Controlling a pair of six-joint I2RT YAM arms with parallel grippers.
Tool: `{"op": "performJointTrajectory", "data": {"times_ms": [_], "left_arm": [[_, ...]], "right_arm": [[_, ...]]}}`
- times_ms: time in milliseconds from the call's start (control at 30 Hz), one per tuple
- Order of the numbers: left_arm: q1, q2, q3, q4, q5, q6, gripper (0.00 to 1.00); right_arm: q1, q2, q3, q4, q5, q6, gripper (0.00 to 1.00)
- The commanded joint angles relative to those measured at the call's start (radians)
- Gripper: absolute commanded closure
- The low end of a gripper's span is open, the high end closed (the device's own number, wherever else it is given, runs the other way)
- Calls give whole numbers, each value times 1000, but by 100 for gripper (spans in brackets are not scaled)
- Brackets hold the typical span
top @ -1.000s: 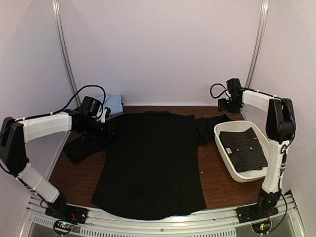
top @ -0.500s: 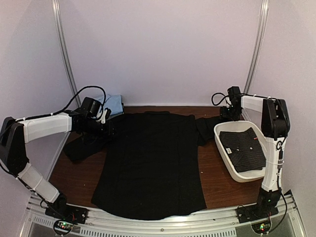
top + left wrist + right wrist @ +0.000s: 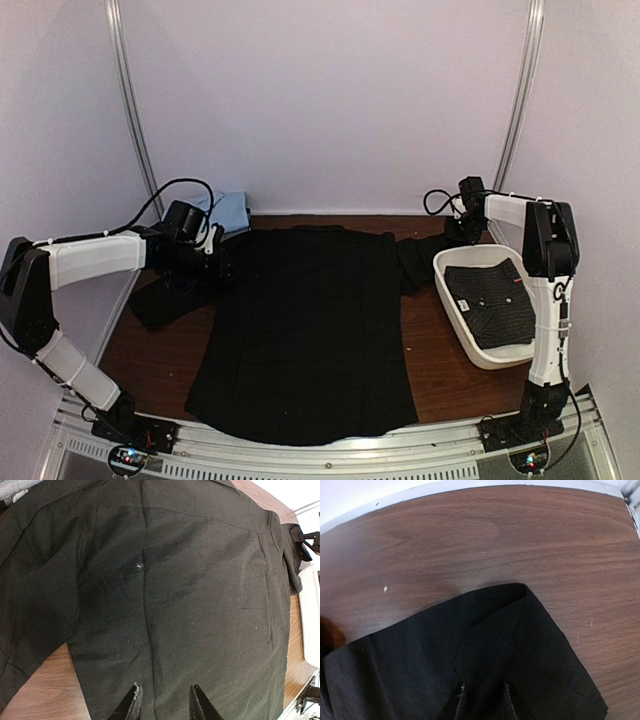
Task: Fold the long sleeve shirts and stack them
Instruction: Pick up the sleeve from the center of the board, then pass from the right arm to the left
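Inside the white tub [image 3: 447,292] we see a dotted shirt [image 3: 495,300] lying folded flat. We read it as the start of the stack, and the tub seems to be there to collect finished pieces. Just beside the tub, on the side toward the left arm, the plain black shirt [image 3: 305,330] is spread on the table [image 3: 440,385]. Its collar points away from the arm bases and its hem toward them, and it is smoothed so that its edges can be found and folded.

Its right sleeve [image 3: 425,255] runs toward the tub's far corner, and the sleeve end lies on bare wood just behind the tub. The right gripper [image 3: 458,228] is down at that sleeve end. From its wrist camera the jaws stand close together with the sleeve cloth right under them, but we cannot tell whether they have actually pinched it. We judge the sleeve is being taken there so it can be carried over onto the shirt's body.

Well apart from the tub, across the whole shirt, the left gripper [image 3: 218,258] sits at the opposite shoulder. Its jaws are partly spread with nothing visibly between them, near where the left sleeve [image 3: 165,300] lies out sideways. That placing looks chosen to mirror the right arm's fold. Folding of this shirt has not yet begun.
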Motion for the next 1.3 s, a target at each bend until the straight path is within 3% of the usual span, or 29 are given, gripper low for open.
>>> {"op": "performJointTrajectory", "data": {"times_ms": [0, 100, 733, 1000, 1267], "left_arm": [[-3, -32, -5, 30, 7, -12, 67], [-2, -32, -2, 29, 8, -15, 67], [-2, -74, 5, 35, 30, -21, 67], [-2, -82, 6, 75, 84, -38, 67], [-33, -72, -55, 260, 201, -106, 67]], "right_arm": [[9, -8, 33, -12, -63, -5, 88], [24, -25, 40, -8, -94, 3, 100], [222, -178, 65, 69, -253, 165, 100], [360, -228, 39, 115, -284, 250, 100], [511, -251, -52, 313, -378, 430, 100]]}}
